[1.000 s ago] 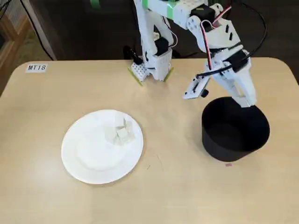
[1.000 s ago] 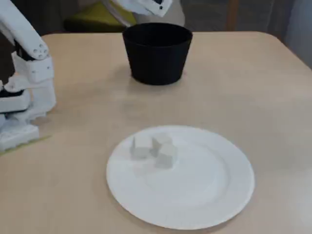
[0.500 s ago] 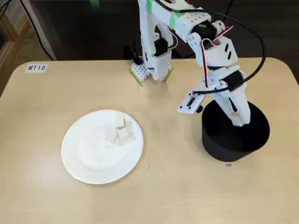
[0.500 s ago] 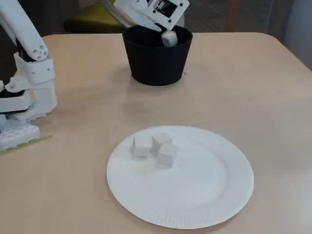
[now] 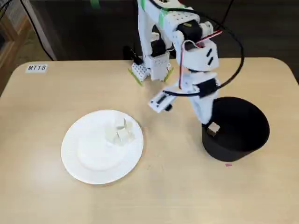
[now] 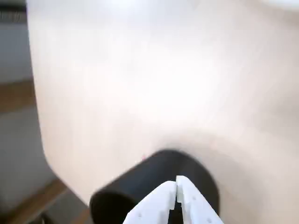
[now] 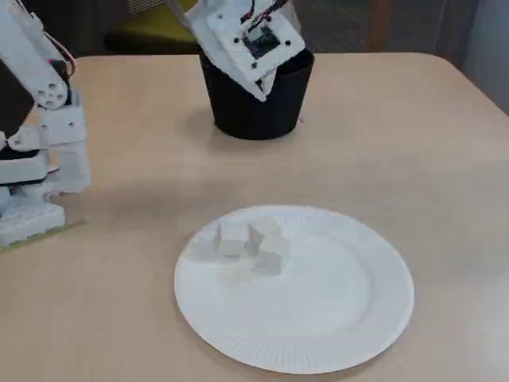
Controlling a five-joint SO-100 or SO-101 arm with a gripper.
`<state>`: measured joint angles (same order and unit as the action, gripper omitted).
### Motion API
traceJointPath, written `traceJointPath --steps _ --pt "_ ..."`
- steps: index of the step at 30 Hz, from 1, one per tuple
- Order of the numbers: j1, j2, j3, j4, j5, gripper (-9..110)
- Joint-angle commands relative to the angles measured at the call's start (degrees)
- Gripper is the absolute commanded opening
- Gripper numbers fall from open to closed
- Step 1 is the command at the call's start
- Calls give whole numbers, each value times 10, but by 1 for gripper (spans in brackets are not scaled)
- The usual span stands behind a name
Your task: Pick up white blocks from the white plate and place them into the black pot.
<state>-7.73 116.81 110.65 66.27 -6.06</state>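
Judging by size downward, the surface (image 5: pixel 187 196) and the plate (image 5: pixel 81 163) look as they did a second ago. The pot (image 5: pixel 243 140) stands in the same spot, well apart from the plate.

What has changed is the tool (image 6: pixel 176 184). It has swung from the pot's far side to its plate-side rim in the high fixed view. In the wrist view its fingers look drawn together, tips almost meeting.

Three blocks (image 5: pixel 120 132) sit clustered on the plate, unmoved. One block (image 5: pixel 213 128) shows at the tool's tip, just inside the pot's mouth. It is loose in the pot, not pinched. This delivery looks done, with three left to fetch.
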Motion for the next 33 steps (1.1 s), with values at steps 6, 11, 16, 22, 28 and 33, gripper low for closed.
traceJointPath --steps 6,11,16,22,28,33 --pt "188 15 -26 75 3 -2" --pt "252 -25 -33 53 22 -2" --pt "281 -140 -91 54 16 -2" --pt "285 -282 -206 86 -18 18" --pt "292 -327 -220 71 -2 26" --pt "301 -363 -254 76 11 29"
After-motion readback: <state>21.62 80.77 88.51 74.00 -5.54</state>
